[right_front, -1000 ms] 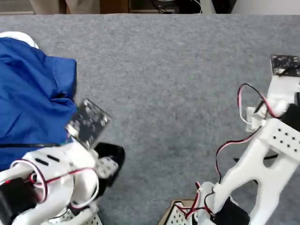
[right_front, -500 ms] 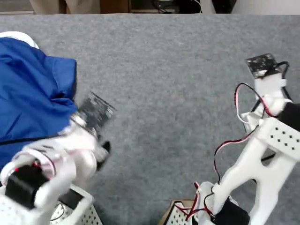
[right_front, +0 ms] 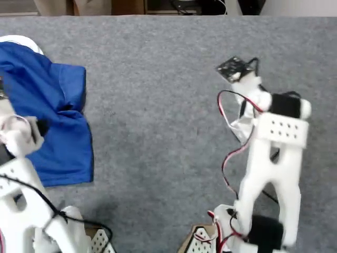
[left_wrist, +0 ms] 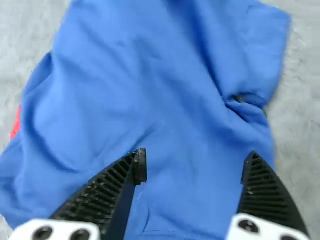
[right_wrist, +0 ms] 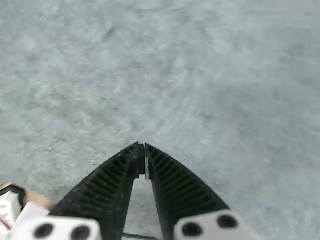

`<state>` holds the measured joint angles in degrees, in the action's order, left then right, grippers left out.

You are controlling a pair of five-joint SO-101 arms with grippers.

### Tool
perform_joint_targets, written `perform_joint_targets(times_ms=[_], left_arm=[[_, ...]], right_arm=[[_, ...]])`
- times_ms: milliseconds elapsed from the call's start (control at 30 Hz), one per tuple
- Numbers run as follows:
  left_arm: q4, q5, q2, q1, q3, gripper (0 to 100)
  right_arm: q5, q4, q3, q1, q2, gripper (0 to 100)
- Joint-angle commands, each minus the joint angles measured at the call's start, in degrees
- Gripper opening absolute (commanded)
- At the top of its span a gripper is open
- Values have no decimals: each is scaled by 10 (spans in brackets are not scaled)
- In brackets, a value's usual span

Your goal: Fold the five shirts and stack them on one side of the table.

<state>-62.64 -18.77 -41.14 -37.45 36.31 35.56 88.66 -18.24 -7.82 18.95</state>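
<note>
A folded blue shirt (right_front: 50,116) lies at the left side of the grey table, over a white garment edge (right_front: 23,41). In the left wrist view the blue shirt (left_wrist: 150,90) spreads below my left gripper (left_wrist: 195,162), which hangs open above the cloth with nothing between its fingers. A sliver of red (left_wrist: 15,125) peeks from under the shirt's edge. My left arm (right_front: 21,158) stands at the high view's left edge over the shirt. My right gripper (right_wrist: 140,150) is shut and empty above bare grey cloth. My right arm (right_front: 268,137) stands right of centre.
The grey felt tabletop (right_front: 174,79) stretches bare between the arms and toward the far edge. Arm bases and a cardboard piece (right_front: 197,240) sit at the near edge. Red and black cables (right_front: 237,132) loop beside the right arm.
My left arm swung left from the table's front onto the blue shirt. My right arm moved from the right edge toward the centre.
</note>
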Motion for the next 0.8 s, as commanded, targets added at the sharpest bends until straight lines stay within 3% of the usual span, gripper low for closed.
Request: perform_joint_targets(times_ms=[0, 267, 500, 667, 767], left_arm=[[-20, 52, 121, -18, -125, 308], [-151, 196, 390, -18, -424, 307], [-211, 185, 569, -20, -633, 306], [-210, 185, 678, -19, -693, 302], [-207, 184, 729, -16, -718, 232]], right_arm=[[-23, 18, 56, 27, -61, 9], [-69, 131, 325, 115, -260, 9], [-96, 137, 449, 152, -382, 9], [-96, 135, 467, 158, -432, 9], [-96, 135, 473, 155, -447, 9]])
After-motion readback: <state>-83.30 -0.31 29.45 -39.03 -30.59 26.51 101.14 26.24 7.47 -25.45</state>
